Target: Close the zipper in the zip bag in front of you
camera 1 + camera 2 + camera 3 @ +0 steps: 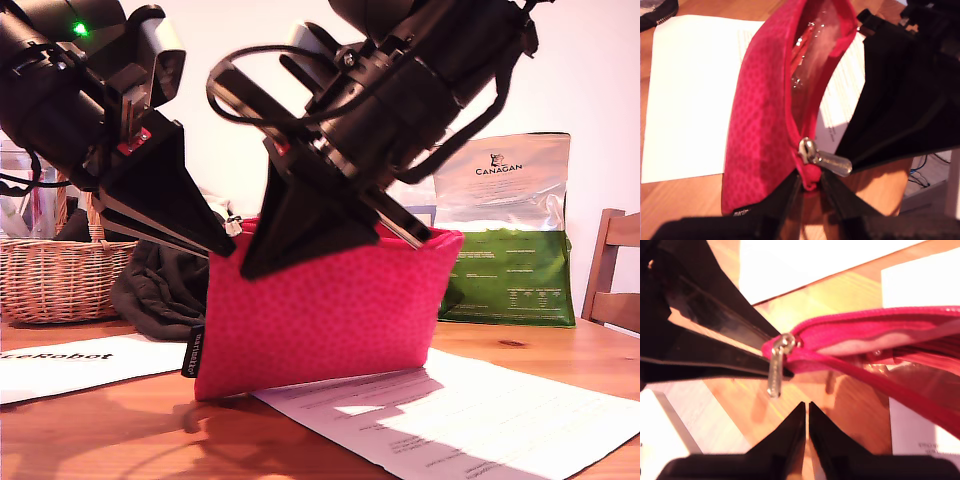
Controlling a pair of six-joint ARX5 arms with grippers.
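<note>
My first gripper's (810, 182) jaws pinch the end of the zip bag (320, 310) beside the zipper (812, 152) pull; my second gripper (806, 412), jaws nearly together, holds nothing. The bag's mouth is open. A Canagan bag (510, 230) stands behind the zip bag.

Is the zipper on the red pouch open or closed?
Open: the zipper gapes, showing the pouch's inside; its pull tab sits at one end.

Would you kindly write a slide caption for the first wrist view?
My first gripper pinches the open zip bag at its end, beside the silver pull tab.
</note>
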